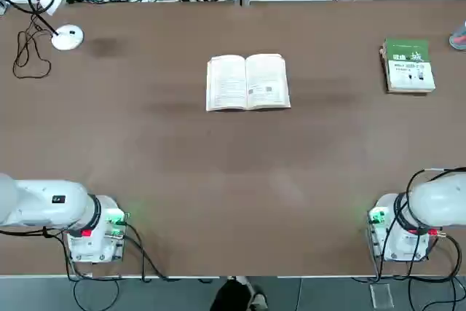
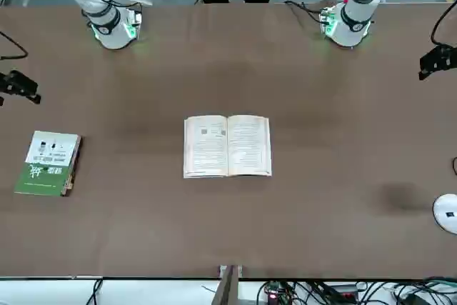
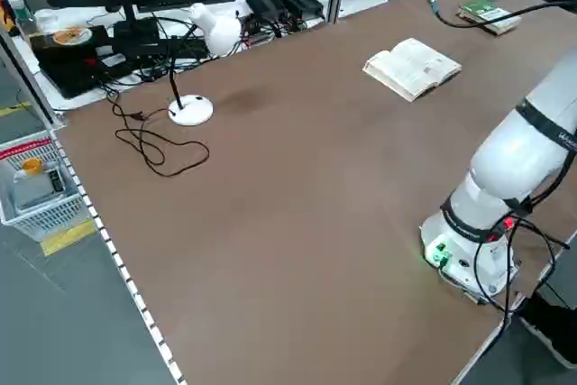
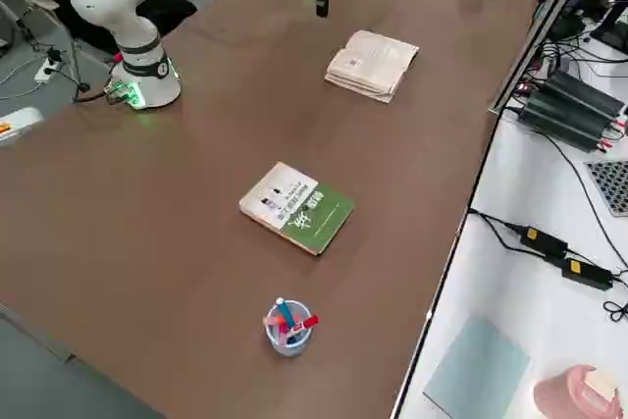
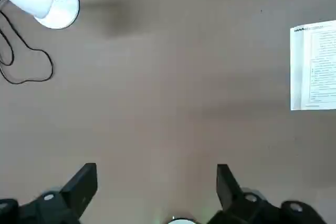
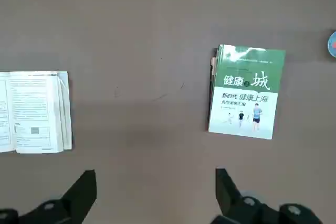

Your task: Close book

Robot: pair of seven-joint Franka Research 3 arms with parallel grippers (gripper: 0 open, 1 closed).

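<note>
The book (image 1: 247,81) lies open and flat on the brown table, cream text pages up, midway between the two arms and toward the far side. It also appears in the front view as the book (image 2: 227,146) and at the frame edges of both wrist views. Both arms reach outward from their bases at the near edge. The left gripper (image 5: 156,187) hangs high over the table, open, holding nothing, with the book (image 5: 314,66) well off to its side. My right gripper (image 6: 155,192) is likewise open and empty, with the book (image 6: 34,111) far from its fingers.
A closed green-and-white book (image 1: 408,65) lies at the far right. A white lamp base (image 1: 67,37) with a looping black cable sits at the far left. A cup of pens (image 4: 287,326) stands near the right edge. Cables and gear line a bench beyond the table.
</note>
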